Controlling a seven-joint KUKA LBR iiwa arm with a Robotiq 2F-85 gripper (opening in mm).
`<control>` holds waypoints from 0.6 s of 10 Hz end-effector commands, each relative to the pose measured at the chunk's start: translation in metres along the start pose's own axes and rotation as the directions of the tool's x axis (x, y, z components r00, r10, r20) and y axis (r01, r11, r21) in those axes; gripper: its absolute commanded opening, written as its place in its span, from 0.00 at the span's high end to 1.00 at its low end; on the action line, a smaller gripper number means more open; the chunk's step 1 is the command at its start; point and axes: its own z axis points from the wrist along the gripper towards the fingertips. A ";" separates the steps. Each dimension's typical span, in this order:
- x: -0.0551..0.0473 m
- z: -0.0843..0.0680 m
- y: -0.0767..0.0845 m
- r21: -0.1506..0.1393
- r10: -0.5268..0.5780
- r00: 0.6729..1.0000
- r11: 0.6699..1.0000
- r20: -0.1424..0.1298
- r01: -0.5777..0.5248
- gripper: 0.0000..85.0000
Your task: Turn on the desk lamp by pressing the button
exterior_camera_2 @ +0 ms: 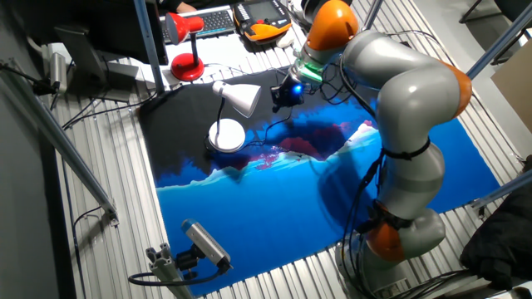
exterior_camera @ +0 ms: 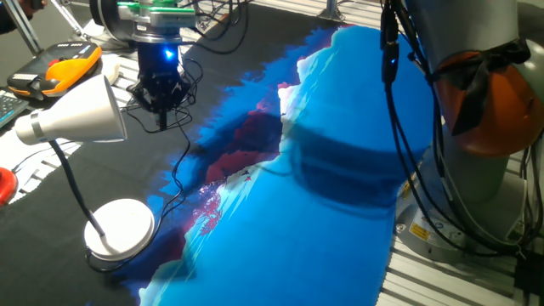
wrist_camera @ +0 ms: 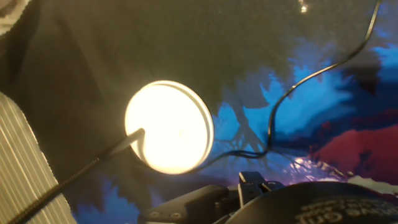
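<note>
I am in the approach step: my claw (exterior_camera: 161,106) hangs above the surface (exterior_camera: 340,238), apart from the desk lamp (exterior_camera: 102,170), which stands at nine o'clock in one fixed view. Its round base (wrist_camera: 169,127) glows near the centre of the hand view. The claw is shut. Next, I judge, I must descend onto the base's button.

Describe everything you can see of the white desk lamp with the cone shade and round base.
The white desk lamp with a cone-shaped shade has a thin dark bendable neck rising from a flat round white disc base. The shade lies roughly horizontal. The base sits on the dark part of the printed cloth, a thin black cable trailing from it. The black gripper hovers apart, touching nothing.
</note>
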 end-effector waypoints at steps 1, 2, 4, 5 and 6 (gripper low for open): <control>-0.003 0.005 0.001 -0.002 -0.001 1.000 1.000 0.003 0.001 1.00; -0.006 0.012 0.003 -0.006 0.003 1.000 1.000 0.006 -0.003 1.00; -0.004 0.026 0.009 -0.004 0.007 1.000 1.000 0.024 -0.006 1.00; -0.004 0.030 0.011 -0.006 0.011 1.000 1.000 0.021 -0.011 1.00; -0.005 0.036 0.012 -0.014 0.016 1.000 1.000 0.021 -0.015 1.00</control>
